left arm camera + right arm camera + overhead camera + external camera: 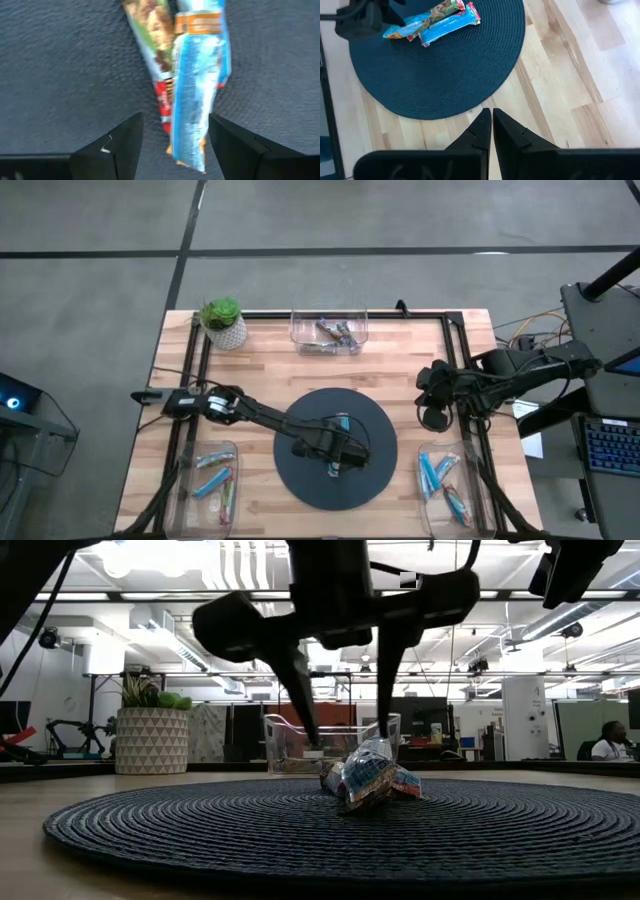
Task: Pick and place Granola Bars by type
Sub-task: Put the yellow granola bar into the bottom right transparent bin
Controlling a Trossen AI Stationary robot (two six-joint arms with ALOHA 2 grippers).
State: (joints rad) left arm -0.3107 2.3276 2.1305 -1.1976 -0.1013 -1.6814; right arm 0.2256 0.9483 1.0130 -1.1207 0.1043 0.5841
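Observation:
Three granola bars lie overlapping on the dark round mat [300, 485]: two bright blue bars [195, 100] and a green and red-brown one [152, 35]. They also show as a small heap [372, 780] in the low view and as the bars [432, 20] in the right wrist view. My left gripper [175, 122] points down over them, open, one finger on each side of one blue bar's end, and no touch shows. My right gripper [491, 125] hangs shut over the bare wood by the mat's right side [432, 395].
Three clear bins hold more bars: one at the far edge [328, 332], one near left [212, 480], one near right [445, 480] with blue bars. A potted plant [224, 322] stands at the far left. Bare wood lies around the mat.

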